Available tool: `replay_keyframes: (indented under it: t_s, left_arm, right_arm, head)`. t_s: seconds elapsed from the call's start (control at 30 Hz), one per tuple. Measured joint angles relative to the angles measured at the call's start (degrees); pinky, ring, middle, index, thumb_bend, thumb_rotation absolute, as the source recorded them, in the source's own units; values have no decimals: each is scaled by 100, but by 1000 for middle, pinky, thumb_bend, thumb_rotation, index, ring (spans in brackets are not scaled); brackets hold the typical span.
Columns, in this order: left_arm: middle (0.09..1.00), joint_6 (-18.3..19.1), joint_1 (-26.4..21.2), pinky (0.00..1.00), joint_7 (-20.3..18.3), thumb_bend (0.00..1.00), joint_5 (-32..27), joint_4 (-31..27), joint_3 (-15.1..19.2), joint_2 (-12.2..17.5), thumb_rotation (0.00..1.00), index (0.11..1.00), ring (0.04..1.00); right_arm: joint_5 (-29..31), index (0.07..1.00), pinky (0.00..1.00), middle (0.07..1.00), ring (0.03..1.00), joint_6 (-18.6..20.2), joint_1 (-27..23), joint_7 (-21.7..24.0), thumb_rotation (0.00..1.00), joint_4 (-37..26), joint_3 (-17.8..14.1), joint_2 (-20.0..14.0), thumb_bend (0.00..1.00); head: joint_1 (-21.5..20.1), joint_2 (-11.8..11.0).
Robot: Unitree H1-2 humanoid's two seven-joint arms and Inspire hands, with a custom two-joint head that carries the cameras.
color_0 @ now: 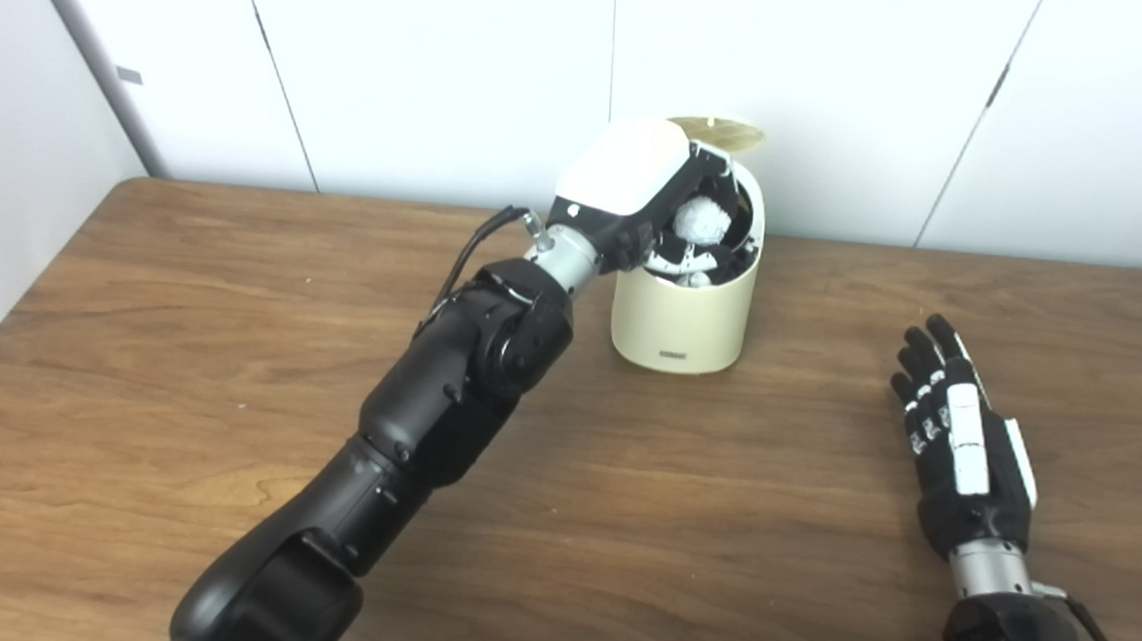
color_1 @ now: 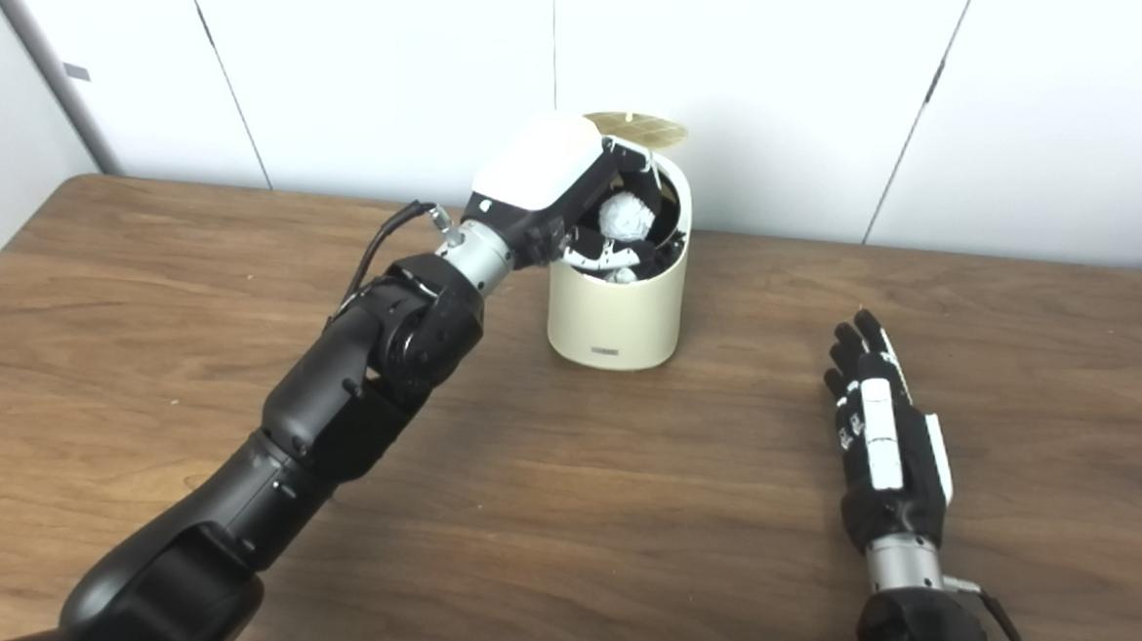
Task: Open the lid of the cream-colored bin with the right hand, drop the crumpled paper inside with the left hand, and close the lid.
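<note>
While the lid stands open, both head views show the following.

Left fingers (color_0: 684, 258): curled around the crumpled paper (color_0: 701, 218), holding it inside the mouth of the bin; how tightly they press it cannot be told.
Left hand (color_0: 636, 192): white-backed, tipped down over the near-left rim of the bin, fingers reaching into the opening.
Crumpled paper: a white ball within the curl of the left fingers, just below rim level, not yet resting on anything visible.
Cream-colored bin (color_0: 683, 322): directly beneath and around the left fingers; upright on the table, a small dark label low on its front wall.
Lid (color_0: 718, 131): a tan disc raised behind the left hand, at the far rim of the bin, clear of the opening.
Left arm (color_0: 450, 392): black, running from the wrist beside the bin down to the lower-left edge.
Right fingers (color_1: 853, 350): straight and slightly spread, pointing away from the robot, holding nothing.
Right hand (color_1: 882, 444): on or just above the table, well apart from the bin, to the right of it and nearer the robot; contact with the surface cannot be told.
Table (color_0: 189, 340): brown wood grain, under both hands.
Wall (color_0: 448, 60): white panels behind the bin.
</note>
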Motion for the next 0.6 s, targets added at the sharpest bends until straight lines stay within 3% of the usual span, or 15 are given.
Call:
replay_keyframes:
  t_s: [0.23, 0.47, 0.6]
  left_arm:
    - [583, -105, -34, 292, 108, 463, 204, 22, -91, 52, 0, 452, 447]
    - [548, -175, -70, 333, 245, 472, 398, 103, -146, 63, 0, 490, 439]
    - [563, -101, -82, 361, 254, 472, 521, 103, -175, 63, 0, 465, 489]
  right_arm:
    - [4, 923, 978, 940, 964, 38, 20, 2, 797, -41, 1, -7, 551]
    - [20, 917, 968, 926, 952, 76, 26, 35, 798, -60, 1, -39, 553]
    - [12, 914, 961, 922, 950, 161, 32, 35, 816, -105, 11, -39, 553]
  head:
    - [35, 17]
    - [62, 18]
    - [70, 18]
